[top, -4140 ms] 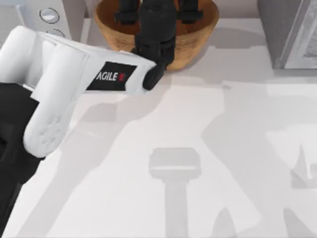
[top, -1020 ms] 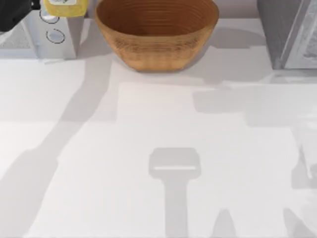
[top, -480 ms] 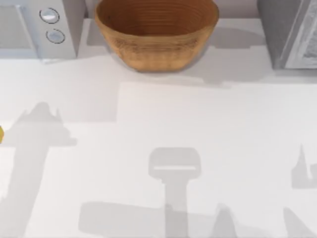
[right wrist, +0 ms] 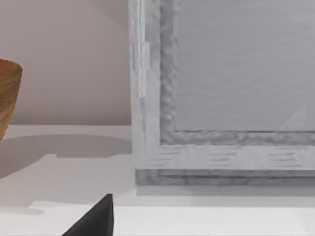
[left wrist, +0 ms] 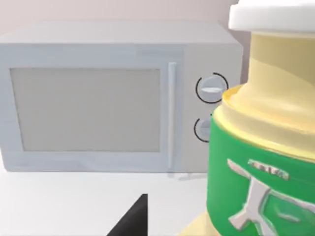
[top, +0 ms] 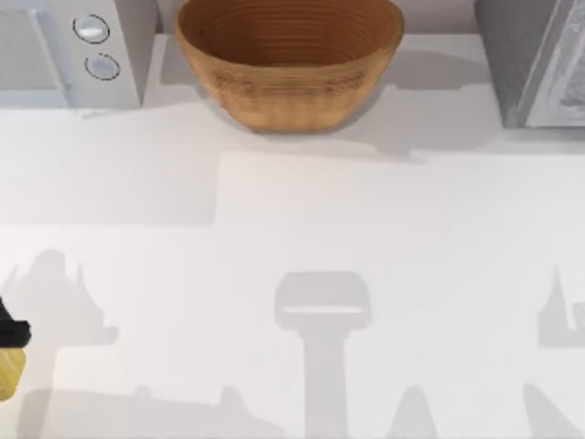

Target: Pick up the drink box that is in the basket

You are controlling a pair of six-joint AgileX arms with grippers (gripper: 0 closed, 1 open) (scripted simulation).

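Your left pincer [top: 7, 352] is sitting at the table's [top: 384, 274] left edge, gripping the drink box [left wrist: 261, 147]. The basket [top: 289, 64] is standing well apart. I cannot tell your right pincer's opening.

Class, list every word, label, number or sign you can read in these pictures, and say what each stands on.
No text can be read.
Drink box: a green label with a pale emblem, with lettering too blurred to read.
Microwave: two dials, with no readable marks.
Basket: no print.
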